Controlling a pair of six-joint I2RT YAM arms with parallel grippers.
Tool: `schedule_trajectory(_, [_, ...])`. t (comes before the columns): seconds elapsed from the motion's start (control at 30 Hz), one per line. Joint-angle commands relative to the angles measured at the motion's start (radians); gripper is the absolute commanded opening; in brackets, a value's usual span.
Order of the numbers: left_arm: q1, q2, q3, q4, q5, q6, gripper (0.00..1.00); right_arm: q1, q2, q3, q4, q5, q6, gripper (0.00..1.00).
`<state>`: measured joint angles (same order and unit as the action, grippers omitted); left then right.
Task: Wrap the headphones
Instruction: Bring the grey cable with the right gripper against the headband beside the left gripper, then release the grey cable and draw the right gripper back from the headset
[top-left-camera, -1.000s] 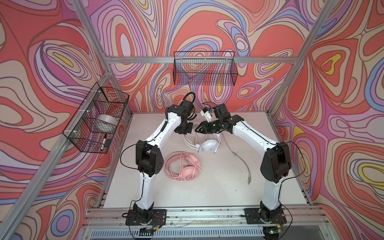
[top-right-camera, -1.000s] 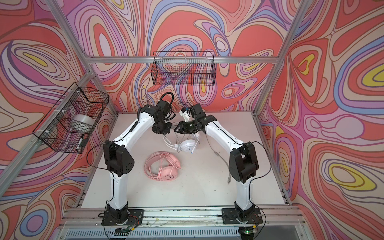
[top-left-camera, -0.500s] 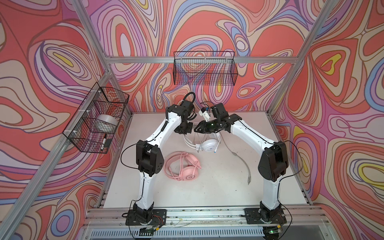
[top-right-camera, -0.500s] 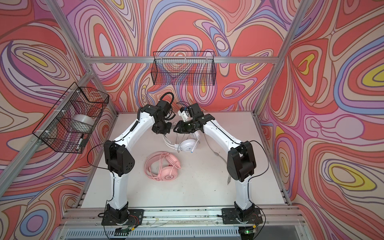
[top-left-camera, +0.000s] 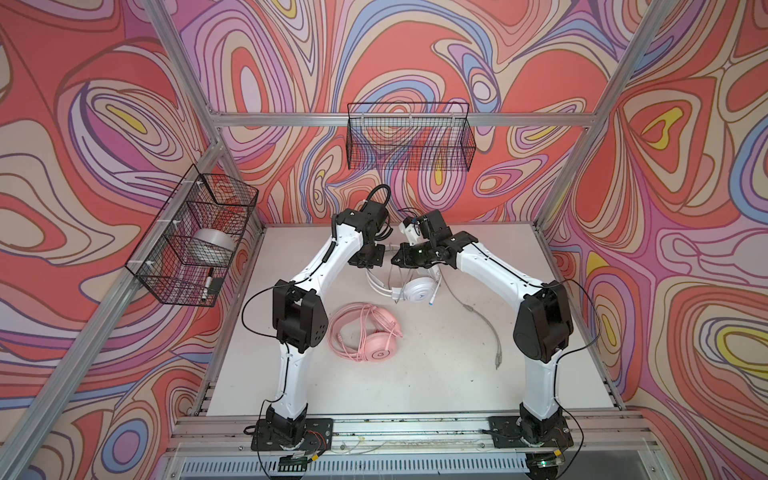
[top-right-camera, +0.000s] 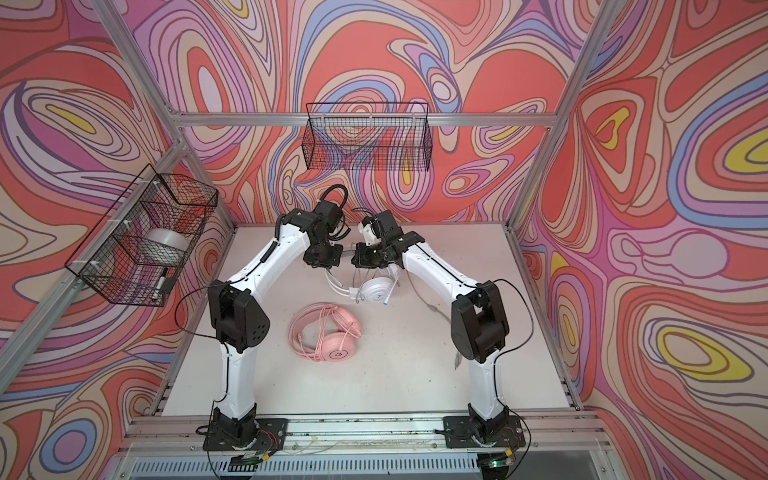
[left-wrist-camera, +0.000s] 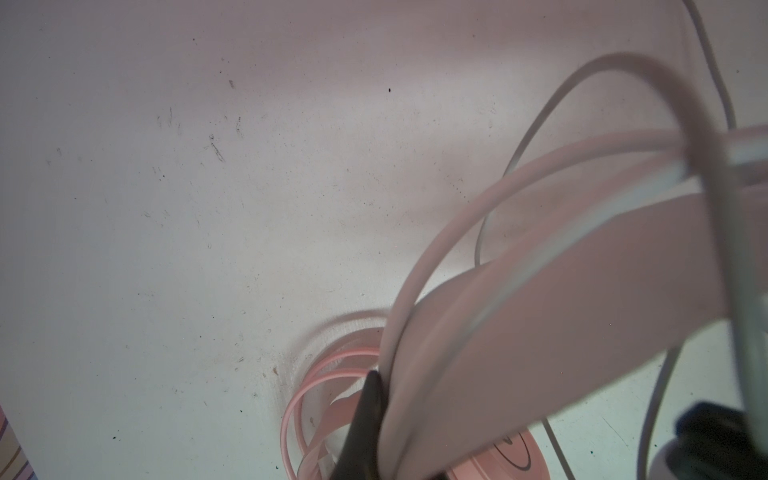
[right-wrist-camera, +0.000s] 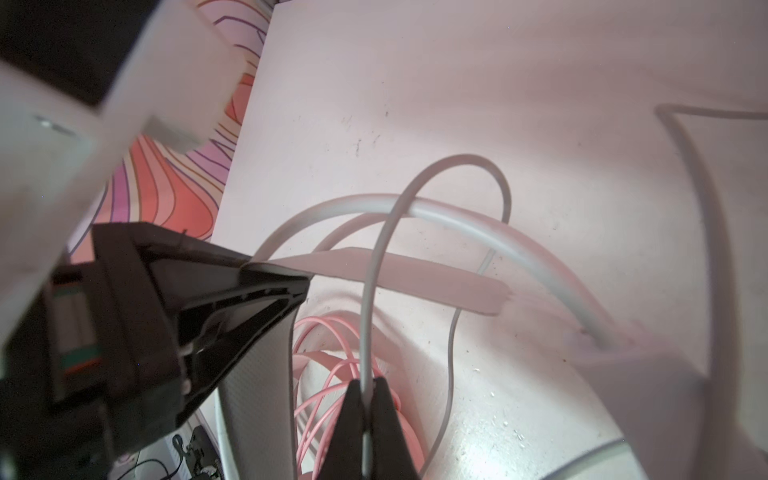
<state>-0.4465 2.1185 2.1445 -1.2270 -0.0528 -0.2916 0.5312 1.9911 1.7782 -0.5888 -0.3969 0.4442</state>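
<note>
Top views, left to right: a wire basket (top-left-camera: 183, 253) on the side wall, well out from the left gripper (top-left-camera: 371, 266), holds a tape roll (top-left-camera: 214, 246) and a marker (top-left-camera: 209, 283). The left gripper is clamped on the headband of the white headphones (top-left-camera: 419, 289), which hang from it with one earcup just below and between the two grippers; whether that earcup touches the table (top-left-camera: 415, 395) cannot be told. The right gripper (top-left-camera: 400, 262) faces the left one tip to tip, just apart from it, and is pinched together on the grey cable (top-left-camera: 482, 322) of the same headset. In the right wrist view its two dark fingers (right-wrist-camera: 388, 419) meet on the cable, which rises from them in a loop over the headband, while the left gripper appears alongside, closed on the flat band. On the outer side of the right gripper the rest of the cable runs slack across the table, ending near the right arm's elbow. The pink headphones (top-left-camera: 380, 351) lie flat on the table on the near side of both grippers, toward the arm bases and closer to the left arm, with their pink cable looped over them, well apart from either gripper. A second basket (top-left-camera: 409, 137) hangs on the back wall, beyond both grippers.
</note>
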Motion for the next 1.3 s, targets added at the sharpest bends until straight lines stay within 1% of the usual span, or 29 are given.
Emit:
schedule_trajectory(0.0, [-0.007, -0.013, -0.001, -0.009, 0.022, -0.015, 0.0, 0.001, -0.053, -0.023, 0.066, 0.095, 0.042, 0.0])
schedule_trajectory(0.17, [-0.007, -0.023, -0.021, 0.002, 0.02, -0.014, 0.0, -0.002, -0.066, -0.026, 0.086, 0.16, 0.065, 0.0])
schedule_trajectory(0.43, [-0.006, -0.028, -0.04, 0.01, 0.021, -0.014, 0.0, -0.002, -0.074, -0.022, 0.09, 0.198, 0.082, 0.01])
schedule_trajectory(0.47, [-0.007, -0.029, -0.04, 0.011, 0.021, -0.014, 0.0, -0.002, -0.075, -0.026, 0.087, 0.203, 0.081, 0.03])
schedule_trajectory(0.6, [-0.006, -0.029, -0.04, 0.012, 0.024, -0.009, 0.0, -0.005, -0.082, -0.033, 0.081, 0.204, 0.059, 0.2])
schedule_trajectory(0.7, [-0.006, -0.029, -0.04, 0.011, 0.027, -0.006, 0.0, -0.013, -0.098, -0.033, 0.08, 0.203, 0.031, 0.3])
schedule_trajectory(0.8, [-0.006, -0.028, -0.04, 0.008, 0.027, -0.003, 0.0, -0.03, -0.123, -0.032, 0.074, 0.197, -0.007, 0.38])
schedule_trajectory(0.97, [-0.007, -0.023, -0.037, 0.012, 0.037, -0.002, 0.0, -0.063, -0.175, -0.036, 0.06, 0.175, -0.084, 0.48])
schedule_trajectory(1.07, [-0.006, -0.019, -0.033, 0.015, 0.045, -0.006, 0.0, -0.079, -0.181, -0.016, 0.013, 0.155, -0.13, 0.49])
schedule_trajectory(1.13, [-0.006, -0.016, -0.025, 0.009, 0.048, -0.005, 0.0, -0.096, -0.197, -0.023, -0.009, 0.165, -0.144, 0.5])
schedule_trajectory(1.2, [-0.006, -0.02, -0.023, 0.005, 0.048, 0.001, 0.0, -0.143, -0.228, -0.064, -0.005, 0.17, -0.136, 0.5])
schedule_trajectory(1.27, [-0.006, -0.026, -0.024, 0.003, 0.047, 0.009, 0.0, -0.223, -0.277, -0.123, 0.007, 0.156, -0.12, 0.5])
